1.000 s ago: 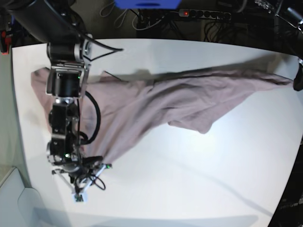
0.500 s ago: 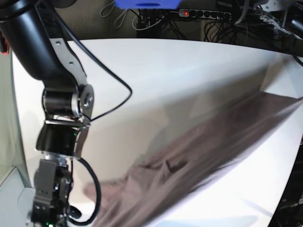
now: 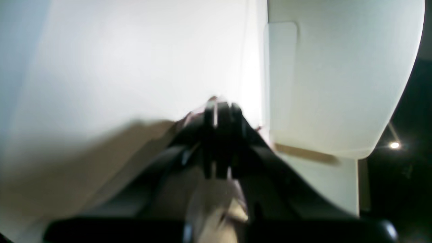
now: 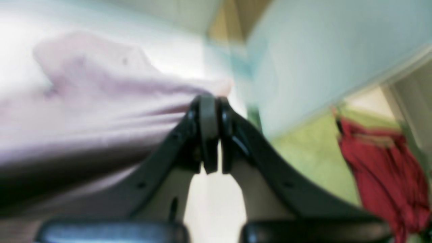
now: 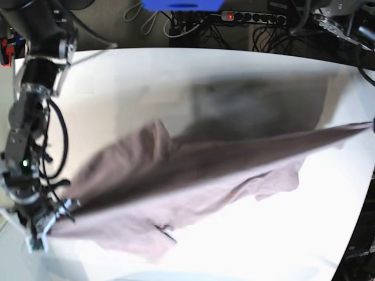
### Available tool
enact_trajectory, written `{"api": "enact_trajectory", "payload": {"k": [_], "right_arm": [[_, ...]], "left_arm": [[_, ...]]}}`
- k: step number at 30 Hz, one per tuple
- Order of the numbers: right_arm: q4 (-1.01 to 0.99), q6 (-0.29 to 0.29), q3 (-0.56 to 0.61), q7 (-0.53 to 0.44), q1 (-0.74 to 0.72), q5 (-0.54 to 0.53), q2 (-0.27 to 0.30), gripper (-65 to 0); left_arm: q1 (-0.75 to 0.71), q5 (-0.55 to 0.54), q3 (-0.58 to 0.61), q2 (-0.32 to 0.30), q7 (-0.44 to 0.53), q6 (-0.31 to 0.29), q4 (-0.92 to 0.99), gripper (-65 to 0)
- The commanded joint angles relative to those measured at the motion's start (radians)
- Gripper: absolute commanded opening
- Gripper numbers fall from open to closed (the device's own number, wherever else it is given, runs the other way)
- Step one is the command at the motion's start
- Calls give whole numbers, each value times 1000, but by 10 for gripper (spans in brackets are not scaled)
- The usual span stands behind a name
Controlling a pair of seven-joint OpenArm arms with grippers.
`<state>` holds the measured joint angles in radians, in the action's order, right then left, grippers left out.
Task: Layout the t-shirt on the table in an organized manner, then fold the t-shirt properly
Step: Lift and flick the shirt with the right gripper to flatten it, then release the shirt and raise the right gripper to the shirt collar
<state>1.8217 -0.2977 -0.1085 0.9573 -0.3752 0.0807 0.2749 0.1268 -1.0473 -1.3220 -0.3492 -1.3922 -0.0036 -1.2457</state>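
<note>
Both fingers pinching t-shirt (image 5: 193, 175) corners, right (image 4: 212, 104), left (image 3: 221, 109), no legible writing

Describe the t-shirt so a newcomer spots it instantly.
Find the white table filling the base view. Across it, stretched between the right gripper and the view's right edge, hangs the t-shirt: dusty mauve-pink, wrinkled, printless, the only cloth on the tabletop.
</note>
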Motion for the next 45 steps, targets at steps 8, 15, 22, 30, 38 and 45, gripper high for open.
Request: {"api": "enact_trajectory", "payload": {"k": [8,15,22,30,38,45], "right_arm": [[-70,5,-6,-24,178,17,79,-650],[-193,9,-6,-90,272,18,80,-650],[-239,10,-70,-100,325,18,79,-402],[-64,5,-297,-88,359,15,45,-234],[171,2,-259,-99,626,9,-141,-234],[152,-77,-95,-123,706,14,-280,-396]], "left_arm": [[-25,-32,34,20,6,7,-21,-648],[-85,-31,34,54,6,7,-12,-648],[-132,-29,35,111,6,7,-10,-646],[-140,-32,58,120,-4,7,-10,-646],[-120,-32,55,114,-4,7,-10,-646],[-75,-27,55,111,-4,7,-16,-647]]}}
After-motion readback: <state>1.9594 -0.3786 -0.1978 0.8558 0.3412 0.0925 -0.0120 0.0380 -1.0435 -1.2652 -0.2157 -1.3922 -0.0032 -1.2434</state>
